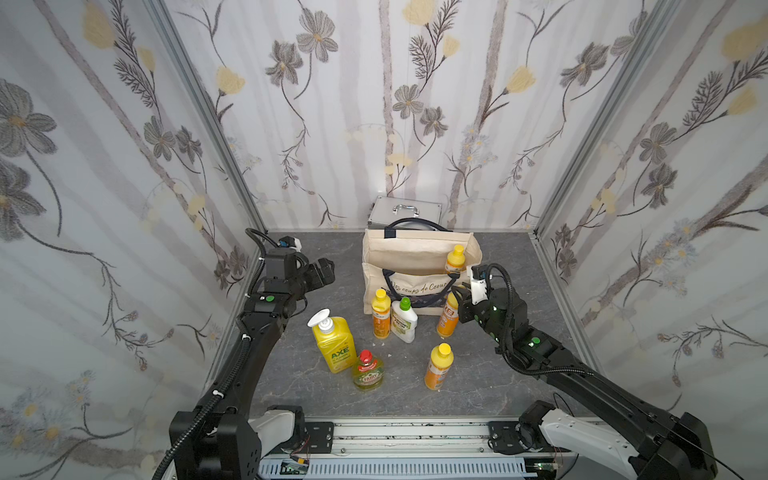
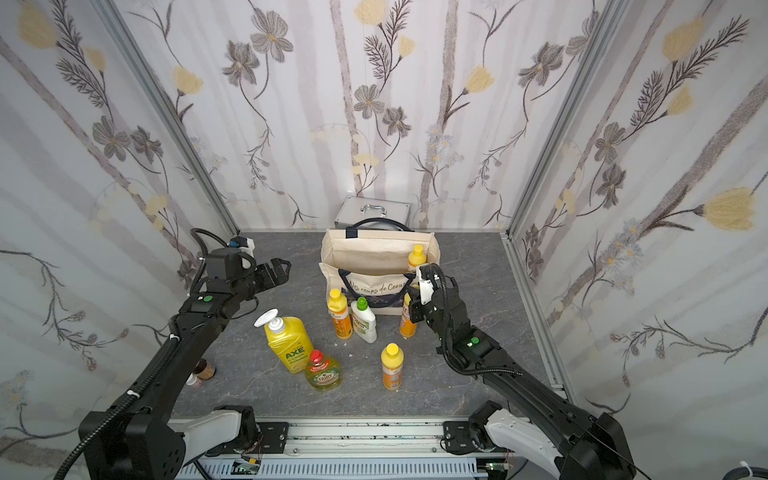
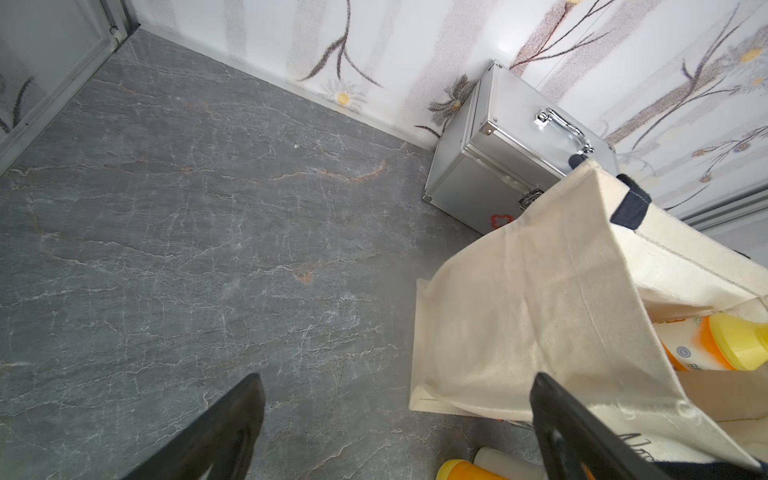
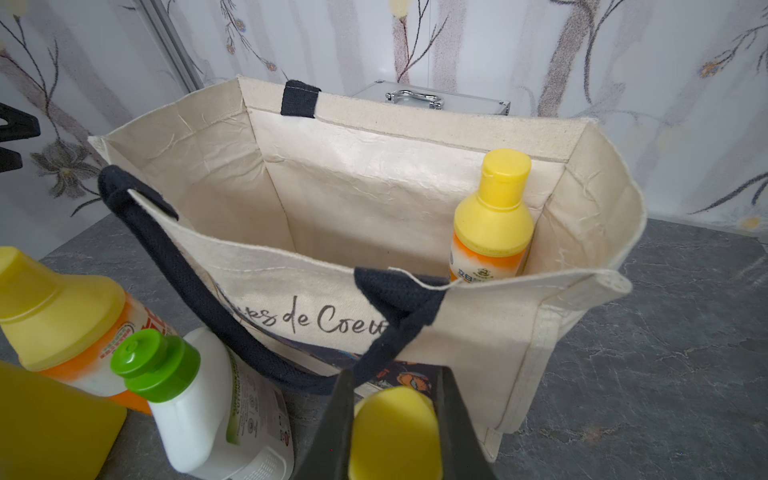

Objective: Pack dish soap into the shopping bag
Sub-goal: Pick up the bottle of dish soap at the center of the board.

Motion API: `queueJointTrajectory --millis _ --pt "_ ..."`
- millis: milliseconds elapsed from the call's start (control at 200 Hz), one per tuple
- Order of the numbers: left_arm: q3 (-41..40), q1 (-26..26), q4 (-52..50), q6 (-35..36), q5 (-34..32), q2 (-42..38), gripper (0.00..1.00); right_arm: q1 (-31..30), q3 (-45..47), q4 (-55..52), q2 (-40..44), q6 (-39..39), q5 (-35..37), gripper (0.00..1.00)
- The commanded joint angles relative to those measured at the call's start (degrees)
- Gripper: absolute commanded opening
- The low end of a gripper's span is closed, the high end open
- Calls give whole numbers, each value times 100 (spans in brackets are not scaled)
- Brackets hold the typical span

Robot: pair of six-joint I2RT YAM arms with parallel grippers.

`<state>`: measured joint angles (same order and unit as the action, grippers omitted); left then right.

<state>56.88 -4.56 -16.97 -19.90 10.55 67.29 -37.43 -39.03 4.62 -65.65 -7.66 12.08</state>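
Closest, the front orange bottle stands alone, Fairy bottle and AXE pump bottle at its nine o'clock. Beyond, my right gripper is clenched on the yellow cap of the held orange bottle, just before the cream canvas shopping bag at twelve o'clock, one bagged bottle upright inside. My left gripper hangs released at ten o'clock.

Your arms: black, white-based.
Left arm and right arm each carry a ribbed black cable, a green dot and a white wrist block; left gripper and right gripper are black too.
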Motion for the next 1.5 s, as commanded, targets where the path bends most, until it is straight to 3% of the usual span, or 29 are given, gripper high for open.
queueJointTrajectory --millis 0,470,854,1499 --pt "16 -1 78 -5 -9 -14 100 -8 -164 -156 33 50 63 5" --pt "-2 -1 83 -14 10 -48 100 -2 -813 -965 298 130 146 0" --pt "-6 -1 73 -14 9 -58 100 -1 -2668 -2180 -71 669 49 0" --pt "16 -34 9 4 -53 -146 100 -3 -4601 -2493 -971 1115 -191 0"
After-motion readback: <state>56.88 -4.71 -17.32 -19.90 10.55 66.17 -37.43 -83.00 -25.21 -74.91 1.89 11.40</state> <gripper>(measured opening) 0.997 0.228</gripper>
